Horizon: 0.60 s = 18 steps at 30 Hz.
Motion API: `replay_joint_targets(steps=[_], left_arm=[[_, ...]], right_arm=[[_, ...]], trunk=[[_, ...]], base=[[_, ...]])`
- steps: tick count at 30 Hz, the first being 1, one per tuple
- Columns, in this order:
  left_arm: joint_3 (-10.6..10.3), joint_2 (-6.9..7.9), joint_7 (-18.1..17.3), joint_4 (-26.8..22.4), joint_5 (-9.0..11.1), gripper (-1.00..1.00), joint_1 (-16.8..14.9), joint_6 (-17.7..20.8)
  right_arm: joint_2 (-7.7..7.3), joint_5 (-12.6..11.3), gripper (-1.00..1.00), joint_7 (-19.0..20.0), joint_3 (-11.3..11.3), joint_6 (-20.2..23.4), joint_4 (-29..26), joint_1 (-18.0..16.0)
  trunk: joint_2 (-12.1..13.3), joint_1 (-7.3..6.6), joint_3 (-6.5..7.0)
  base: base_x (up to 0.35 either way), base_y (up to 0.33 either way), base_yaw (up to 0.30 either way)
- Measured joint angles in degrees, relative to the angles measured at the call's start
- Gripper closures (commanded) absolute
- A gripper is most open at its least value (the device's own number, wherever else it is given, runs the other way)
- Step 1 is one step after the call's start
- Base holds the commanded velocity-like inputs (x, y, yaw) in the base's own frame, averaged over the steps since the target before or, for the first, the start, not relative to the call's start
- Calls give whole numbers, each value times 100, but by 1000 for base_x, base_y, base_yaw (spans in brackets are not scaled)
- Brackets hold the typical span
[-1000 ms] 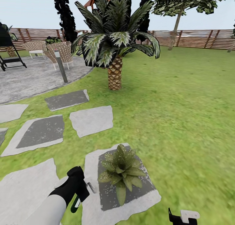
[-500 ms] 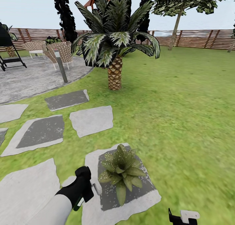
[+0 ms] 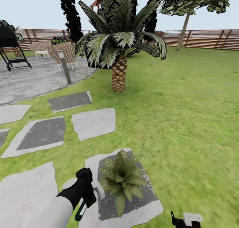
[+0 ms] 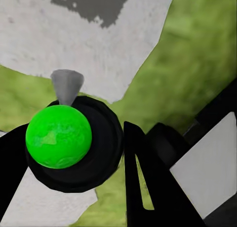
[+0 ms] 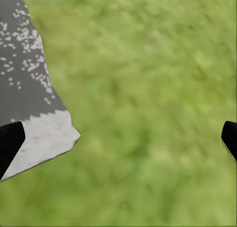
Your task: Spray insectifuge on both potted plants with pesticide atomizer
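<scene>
The left gripper (image 3: 87, 196) is clenching the pesticide atomizer (image 3: 89, 199), holding it just beside the potted plant (image 3: 122, 177) that is standing on a grey stepping stone (image 3: 132, 211). White insectifuge (image 3: 113, 165) specks are dotting its leaves. The right gripper (image 5: 118, 138) is hanging released over the lawn (image 5: 148, 88).

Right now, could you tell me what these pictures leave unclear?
- Plant pot: head view, hidden under the leaves.
- Atomizer nozzle head: left wrist view, tucked behind its body; small in the head view.
- Right gripper: head view, cut off by the bottom edge.
- Specks on the leaves: head view, too fine to judge coverage.
</scene>
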Motion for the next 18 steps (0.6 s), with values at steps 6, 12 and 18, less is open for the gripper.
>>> replay_joint_targets(steps=[6,12,18], left_arm=[[-16,-13,-11,2,-39,100,-75,20],[-30,-18,-13,-4,-59,100,-95,269],[-16,20,-13,39,-48,100,-448,277]], right_arm=[[0,0,-100,0,0,4,1,1],[0,0,-100,1,0,5,1,2],[0,0,-100,2,-1,6,1,2]], trunk=[[0,1,0],[0,3,0],[0,0,0]], base=[[1,-269,176],[-209,-176,6],[-32,-11,0]])
